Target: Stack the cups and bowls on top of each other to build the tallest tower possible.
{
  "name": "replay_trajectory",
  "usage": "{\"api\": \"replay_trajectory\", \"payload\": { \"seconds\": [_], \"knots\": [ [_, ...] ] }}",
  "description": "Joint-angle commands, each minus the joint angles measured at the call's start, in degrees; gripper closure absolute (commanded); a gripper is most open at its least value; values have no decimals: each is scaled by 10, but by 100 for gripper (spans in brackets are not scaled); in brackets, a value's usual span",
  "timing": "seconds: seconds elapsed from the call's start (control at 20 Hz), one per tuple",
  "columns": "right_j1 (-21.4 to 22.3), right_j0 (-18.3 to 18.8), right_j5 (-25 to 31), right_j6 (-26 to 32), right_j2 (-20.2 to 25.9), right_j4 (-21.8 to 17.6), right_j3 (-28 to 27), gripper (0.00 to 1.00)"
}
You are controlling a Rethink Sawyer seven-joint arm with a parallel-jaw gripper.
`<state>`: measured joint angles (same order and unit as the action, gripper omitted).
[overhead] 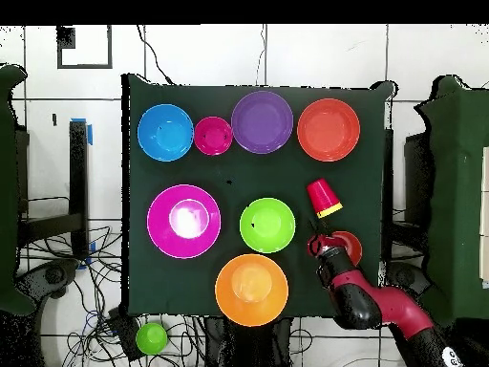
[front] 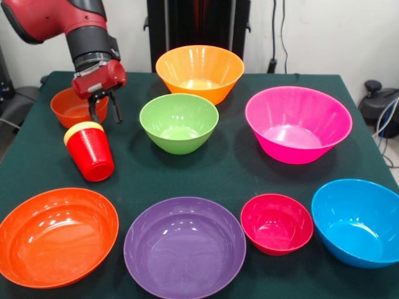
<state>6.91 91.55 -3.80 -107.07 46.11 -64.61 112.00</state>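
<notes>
The red cup (front: 91, 156) lies tipped on the dark green surface (front: 230, 171), nested with the yellow cup (front: 81, 129), whose rim shows as a band at its upper end. In the front view the pair's long axis runs slightly off vertical, the red closed base nearest the camera and leaning a little right, the yellow-rimmed end pointing toward the small orange bowl (front: 73, 107) behind it. From overhead the same pair (overhead: 324, 198) lies on a diagonal, the yellow end toward the gripper.

The gripper (front: 103, 113) hangs just above and behind the cups, in front of the small orange bowl; its two dark fingers stand apart with nothing between them, though how wide is hard to judge at this angle.

All the bowls sit upright, mouths up, none stacked. In the front view the back row holds the light orange bowl (front: 199, 71) and the magenta-pink bowl (front: 297, 123), with the green bowl (front: 179, 122) just ahead of the light orange one. Along the near edge stand the orange-red bowl (front: 57, 235), the purple bowl (front: 184, 246), the crimson-pink bowl (front: 276, 223) and the blue bowl (front: 356, 222); the crimson-pink one looks to touch its neighbours, and the orange-red and blue bowls sit close to the side edges.

Open cloth lies in a band across the middle, between the cups and the front row, and right of the green bowl.
</notes>
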Motion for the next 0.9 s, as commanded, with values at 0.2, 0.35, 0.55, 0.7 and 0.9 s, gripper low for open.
{"api": "replay_trajectory", "payload": {
  "seconds": [0.2,0.35,0.55,0.7,0.9],
  "knots": [
    [-52,2,122,117,57,-43,-95,0],
    [-67,12,137,143,68,-42,-100,0],
    [-85,23,156,174,82,-35,-108,0],
    [-80,22,156,171,85,-37,-106,0],
    [-71,17,154,165,86,-42,-104,0]
  ]
}}
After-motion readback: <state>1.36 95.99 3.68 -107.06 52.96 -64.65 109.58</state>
